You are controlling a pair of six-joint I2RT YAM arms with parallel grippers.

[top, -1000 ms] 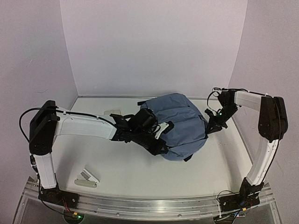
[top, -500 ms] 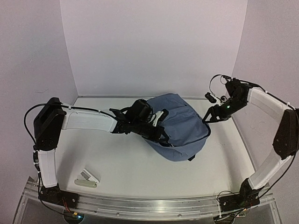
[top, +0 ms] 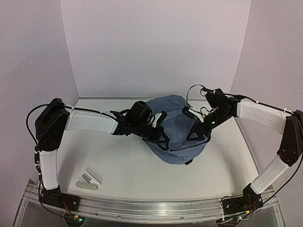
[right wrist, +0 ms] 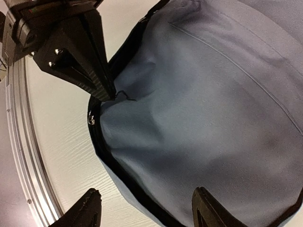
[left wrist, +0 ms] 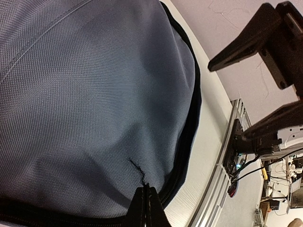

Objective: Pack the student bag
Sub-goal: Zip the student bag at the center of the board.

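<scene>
At the left edge of the student bag (top: pixel 177 125), which lies mid-bench (top: pixel 118 165), the left gripper (left wrist: pixel 146 191) pinches a thin black cord (left wrist: pixel 137 168) that could slip free under a skewed pull, while the right gripper (top: pixel 198 133), spread and empty over the bag's right side, has swung in from beyond its right edge.

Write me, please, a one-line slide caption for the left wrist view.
Left gripper pinches a thin black cord on the student bag; the open right gripper hovers alongside.
</scene>
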